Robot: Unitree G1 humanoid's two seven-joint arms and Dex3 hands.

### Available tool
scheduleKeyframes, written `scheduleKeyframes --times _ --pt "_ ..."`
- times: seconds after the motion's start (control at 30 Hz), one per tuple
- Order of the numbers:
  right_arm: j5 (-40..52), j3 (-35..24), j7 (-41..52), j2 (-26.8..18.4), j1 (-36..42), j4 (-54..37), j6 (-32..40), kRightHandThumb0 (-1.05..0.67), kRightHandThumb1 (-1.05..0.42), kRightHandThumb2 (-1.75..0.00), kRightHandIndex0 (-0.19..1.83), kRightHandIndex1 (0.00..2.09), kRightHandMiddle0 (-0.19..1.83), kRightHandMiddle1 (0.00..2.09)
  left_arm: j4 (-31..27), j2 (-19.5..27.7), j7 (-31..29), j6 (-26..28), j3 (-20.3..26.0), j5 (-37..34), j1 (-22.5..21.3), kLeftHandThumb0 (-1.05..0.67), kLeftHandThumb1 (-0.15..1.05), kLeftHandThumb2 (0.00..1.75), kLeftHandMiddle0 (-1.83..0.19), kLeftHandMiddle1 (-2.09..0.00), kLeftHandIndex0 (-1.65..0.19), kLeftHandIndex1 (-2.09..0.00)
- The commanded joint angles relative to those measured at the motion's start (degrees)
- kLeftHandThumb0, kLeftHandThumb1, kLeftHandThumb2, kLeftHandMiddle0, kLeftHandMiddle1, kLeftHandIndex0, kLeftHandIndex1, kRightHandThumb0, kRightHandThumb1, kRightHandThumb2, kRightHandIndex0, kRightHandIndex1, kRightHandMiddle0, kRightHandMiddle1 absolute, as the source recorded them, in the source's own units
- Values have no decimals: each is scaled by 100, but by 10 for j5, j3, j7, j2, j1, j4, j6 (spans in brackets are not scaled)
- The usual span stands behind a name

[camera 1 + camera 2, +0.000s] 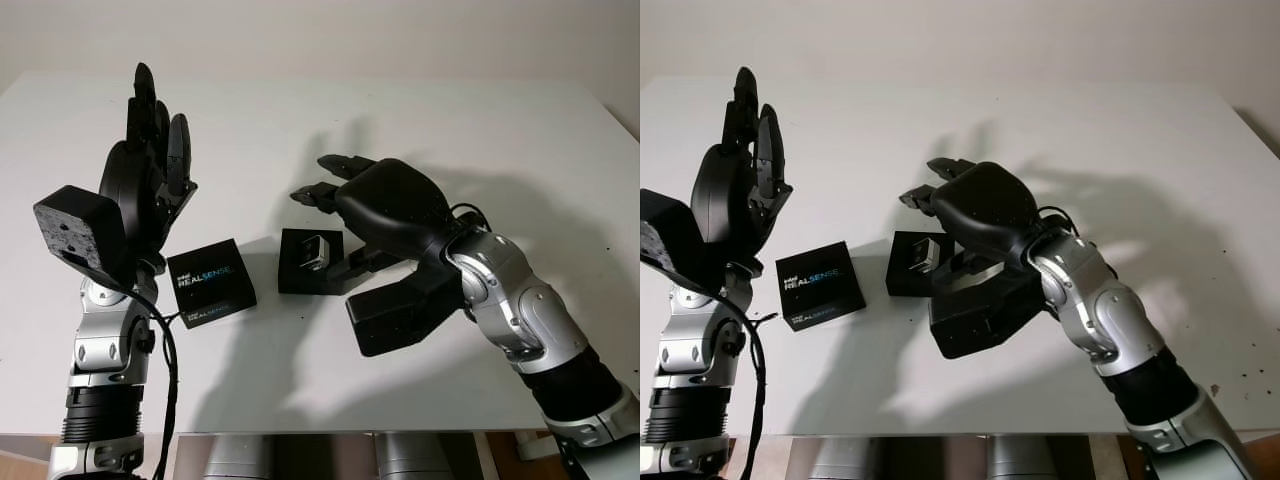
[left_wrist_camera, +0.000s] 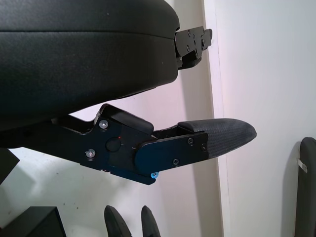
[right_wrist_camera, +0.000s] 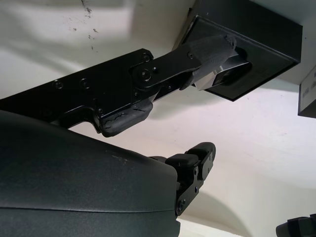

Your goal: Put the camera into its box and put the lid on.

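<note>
Right hand (image 1: 345, 200): black three-finger hand, low over the open box; fingers loosely extended, clasping nothing, no fingertip touching the camera.
Left hand (image 1: 150, 150): black hand raised upright over the table's left side, fingers straight up, holding nothing.
Camera (image 1: 314, 252): small silver-and-black camera, sitting inside the shallow black box base (image 1: 292, 270) at the table's middle.
Lid (image 1: 210, 283): black cardboard lid printed "REALSENSE", lying on the white table (image 1: 400, 120) just left of the base, apart from it.
Progress: camera looks placed; lid not yet on, so that step remains.
Views: right wrist view shows a finger overlapping the camera in the picture; the head views show the lid's place.
</note>
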Motion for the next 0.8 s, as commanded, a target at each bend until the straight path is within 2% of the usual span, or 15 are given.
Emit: scheduleKeyframes --times 0.0,0.17,0.2,0.33,0.43,0.5,0.63,0.77 --pt "-10 3 -13 -5 5 5 -1 -81 -98 -6 27 6 43 25 -1 -2 1 -7 1 0 -7 -74 105 60 19 0 19 0" --pt "-30 8 -47 -1 5 23 -1 -80 -99 -6 27 6 45 30 -3 0 -1 -3 0 -1 -6 -73 105 60 19 0 19 0" --pt "-31 8 -53 0 4 26 -1 -80 -100 -6 28 6 43 36 -2 1 -3 -6 0 -1 -6 -73 105 60 19 0 19 0" --pt "-34 10 -67 0 4 29 -2 -80 -103 -6 31 6 21 87 -2 -1 -2 -8 0 -1 -5 -73 105 60 19 0 19 0" --pt "-44 15 -76 -2 4 31 -1 -80 -104 -5 33 6 14 111 -4 -2 1 -7 0 -1 -6 -73 105 59 19 0 19 0" --pt "-47 16 -70 -1 3 31 1 -80 -104 -5 33 6 11 114 -5 -2 1 -5 0 -1 -6 -73 105 59 19 0 19 0" --pt "-50 19 -63 0 2 32 4 -81 -105 -6 32 5 15 104 -5 -2 2 -3 0 -2 -6 -73 105 59 19 0 19 0" --pt "-40 17 -58 5 3 31 4 -82 -105 -6 33 6 17 107 -4 -1 2 -5 0 0 -7 -73 105 59 19 0 19 0"
